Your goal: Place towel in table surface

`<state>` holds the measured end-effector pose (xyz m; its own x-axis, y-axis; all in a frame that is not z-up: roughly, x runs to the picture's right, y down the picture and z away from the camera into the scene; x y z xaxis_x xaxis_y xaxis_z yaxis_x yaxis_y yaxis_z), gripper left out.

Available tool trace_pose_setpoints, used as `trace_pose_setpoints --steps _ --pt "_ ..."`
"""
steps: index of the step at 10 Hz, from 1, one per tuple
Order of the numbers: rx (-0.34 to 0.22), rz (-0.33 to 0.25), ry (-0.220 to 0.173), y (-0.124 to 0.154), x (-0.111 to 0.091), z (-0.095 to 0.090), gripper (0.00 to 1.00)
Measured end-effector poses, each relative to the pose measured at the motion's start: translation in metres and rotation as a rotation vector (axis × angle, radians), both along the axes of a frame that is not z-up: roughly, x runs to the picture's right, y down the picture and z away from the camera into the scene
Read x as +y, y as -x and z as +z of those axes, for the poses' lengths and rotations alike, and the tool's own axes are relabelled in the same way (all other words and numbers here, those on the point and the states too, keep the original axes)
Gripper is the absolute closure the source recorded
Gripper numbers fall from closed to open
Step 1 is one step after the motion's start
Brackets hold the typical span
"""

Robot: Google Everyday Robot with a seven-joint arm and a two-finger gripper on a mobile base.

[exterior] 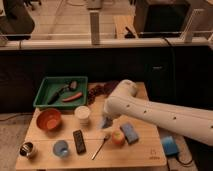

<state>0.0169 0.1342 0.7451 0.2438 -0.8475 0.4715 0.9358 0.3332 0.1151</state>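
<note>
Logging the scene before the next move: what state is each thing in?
white cup, upright
orange bowl, upright
blue cup, upright
metal can, upright
green tray, holding utensils
spoon, lying flat
remote, lying flat
gripper, well above the table near the white cup

My hand (106, 121), raised well above the table near the white cup (82, 114), is mostly hidden under my arm (150, 112), which runs off the right edge

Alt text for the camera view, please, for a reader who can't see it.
A white robot arm reaches from the picture's right across a wooden table, its gripper raised above the middle near a white cup. Around it lie a green tray, orange bowl, remote, spoon and blue sponge.
</note>
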Motion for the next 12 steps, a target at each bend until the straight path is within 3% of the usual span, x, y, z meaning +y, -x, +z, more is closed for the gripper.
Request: trace_pose_setpoints --steps 3,7,10,11,12 --pt "-0.015 0.018 0.057 -0.014 0.012 0.040 1.00" --pt "-0.046 -0.016 0.123 0.000 0.013 0.075 0.98" --pt "-0.054 -0.034 0.150 0.008 0.015 0.092 0.74" --pt "-0.054 -0.034 0.150 0.008 0.015 0.092 0.74" --pt "-0.061 -0.054 0.155 0.012 0.023 0.109 0.42"
